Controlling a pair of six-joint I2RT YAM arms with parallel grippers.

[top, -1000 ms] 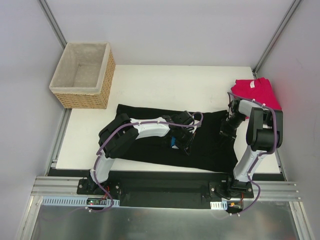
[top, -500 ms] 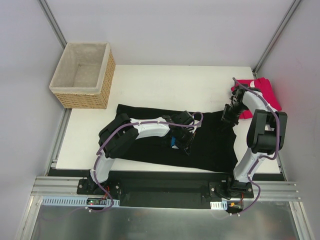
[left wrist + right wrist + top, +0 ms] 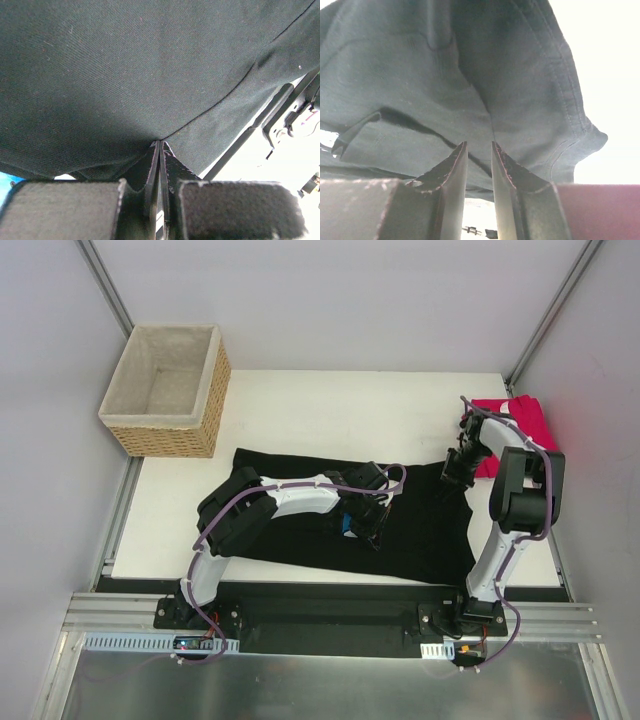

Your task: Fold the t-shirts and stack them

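Evidently mid-fold: left gripper [image 3: 160,146] clamped shut on black cloth t-shirt [image 3: 420,530]. Right gripper [image 3: 479,145], barely parted, still had to nip its edge; next needed synchronized carrying.

Twin arms, white & black, purple cabling

L arm [image 3: 295,496] & R arm [image 3: 487,558] had white shells on the long links w/ chunky black joint housings btwn; a thin purple cable [image 3: 330,480] ran along each, looping free at the joints. Black base blocks [image 3: 180,612] sat at the foot, a small circuit board w/ coloured bits beside each. L pincer [image 3: 159,150] had thin black tapered fingers [image 3: 152,165] w/ grey felt-like blocks behind. R pincer [image 3: 479,146] looked the same, edges scuffed w/ reddish specks.
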